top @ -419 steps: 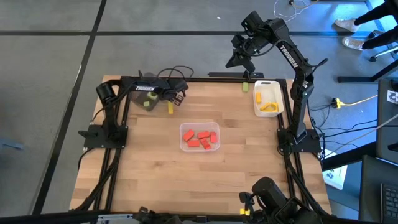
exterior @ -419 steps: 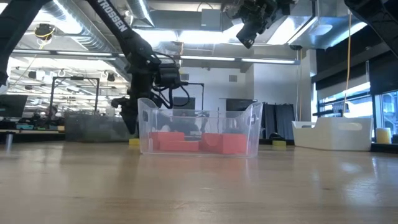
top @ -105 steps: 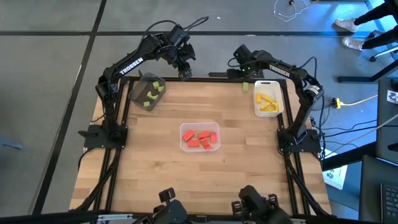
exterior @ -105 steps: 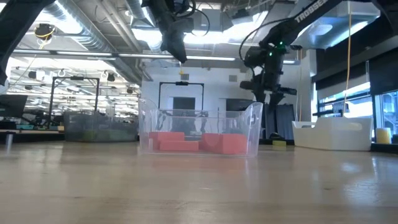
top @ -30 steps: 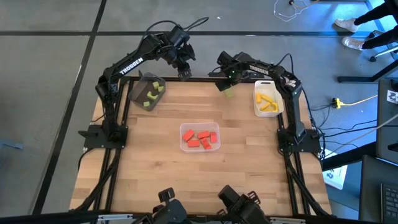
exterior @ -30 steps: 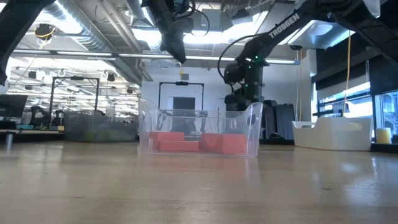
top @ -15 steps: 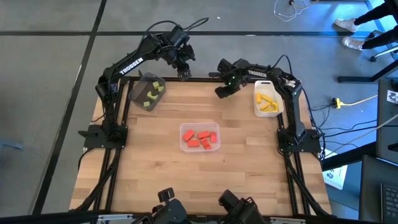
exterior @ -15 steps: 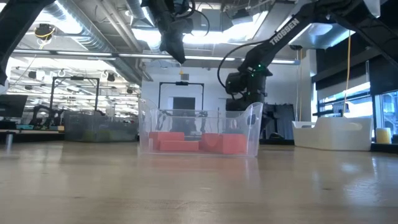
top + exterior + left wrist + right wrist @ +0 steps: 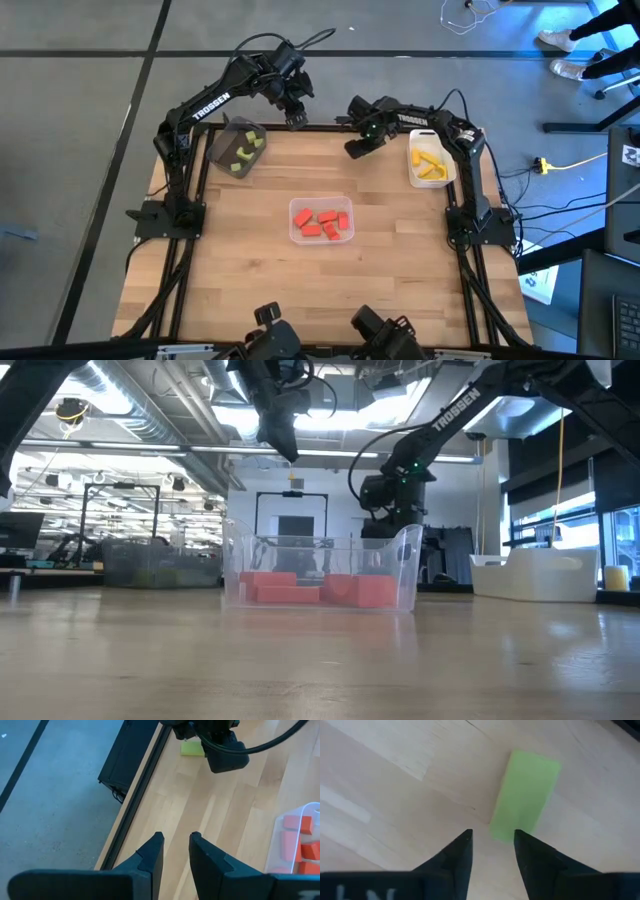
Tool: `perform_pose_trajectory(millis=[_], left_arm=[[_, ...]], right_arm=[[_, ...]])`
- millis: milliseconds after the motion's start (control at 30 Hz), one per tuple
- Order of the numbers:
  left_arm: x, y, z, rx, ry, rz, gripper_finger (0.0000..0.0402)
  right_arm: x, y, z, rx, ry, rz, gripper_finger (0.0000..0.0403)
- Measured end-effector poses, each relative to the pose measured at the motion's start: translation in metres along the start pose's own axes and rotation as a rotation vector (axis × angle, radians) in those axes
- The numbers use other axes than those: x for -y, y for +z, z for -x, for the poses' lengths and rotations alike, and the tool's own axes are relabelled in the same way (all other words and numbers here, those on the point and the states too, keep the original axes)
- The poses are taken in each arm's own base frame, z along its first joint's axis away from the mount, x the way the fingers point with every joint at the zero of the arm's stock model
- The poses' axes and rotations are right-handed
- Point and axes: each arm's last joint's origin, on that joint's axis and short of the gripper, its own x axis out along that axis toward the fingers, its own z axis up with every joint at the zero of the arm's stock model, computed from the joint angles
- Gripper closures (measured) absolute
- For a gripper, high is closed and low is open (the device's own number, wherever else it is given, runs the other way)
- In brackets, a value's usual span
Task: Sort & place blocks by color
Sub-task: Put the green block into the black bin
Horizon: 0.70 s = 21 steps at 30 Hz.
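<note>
A light green block (image 9: 525, 795) lies flat on the table near the far edge; it also shows in the left wrist view (image 9: 192, 748). My right gripper (image 9: 491, 836) points straight down over it, open, its fingertips at the block's near end. In the high view this gripper (image 9: 352, 150) hides the block. I cannot tell whether a finger touches it. My left gripper (image 9: 175, 840) hangs high over the table's far edge (image 9: 296, 120), its fingers a little apart with nothing between them. Red blocks (image 9: 322, 222), yellow blocks (image 9: 430, 165) and green blocks (image 9: 238, 158) lie in trays.
A clear tray (image 9: 293, 205) stands at the table's middle, a dark grey tray (image 9: 213, 140) at the far left corner, a white tray (image 9: 412, 150) at the far right. Bare wood lies across the near half. A black bar (image 9: 130, 765) runs along the far edge.
My right gripper has sunk toward the table and gone a little toward the left and near edges, and has opened. It now covers the green block, which a second ago showed beside it in the high view.
</note>
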Motion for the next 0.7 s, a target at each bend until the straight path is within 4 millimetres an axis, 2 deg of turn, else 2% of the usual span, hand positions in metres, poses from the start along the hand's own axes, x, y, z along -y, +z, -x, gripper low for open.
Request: perform_pose_trajectory(millis=[233, 333, 500, 700], left_arm=[[0.0000, 0.0000, 0.0000, 0.000, 0.000, 0.000, 0.0319], [0.0000, 0.0000, 0.0000, 0.000, 0.000, 0.000, 0.0319], [0.0001, 0.0000, 0.0000, 0.000, 0.000, 0.000, 0.0319], [0.0001, 0.0000, 0.0000, 0.000, 0.000, 0.000, 0.0319]], right_arm=[[0.0012, 0.0003, 0.0002, 0.001, -0.001, 0.013, 0.0315], [0.0006, 0.0026, 0.0002, 0.024, 0.006, 0.017, 0.0327], [0.0037, 0.0050, 0.0007, 0.040, 0.009, 0.039, 0.0314], [0.0038, 0.0050, 0.0007, 0.040, 0.009, 0.051, 0.0270]])
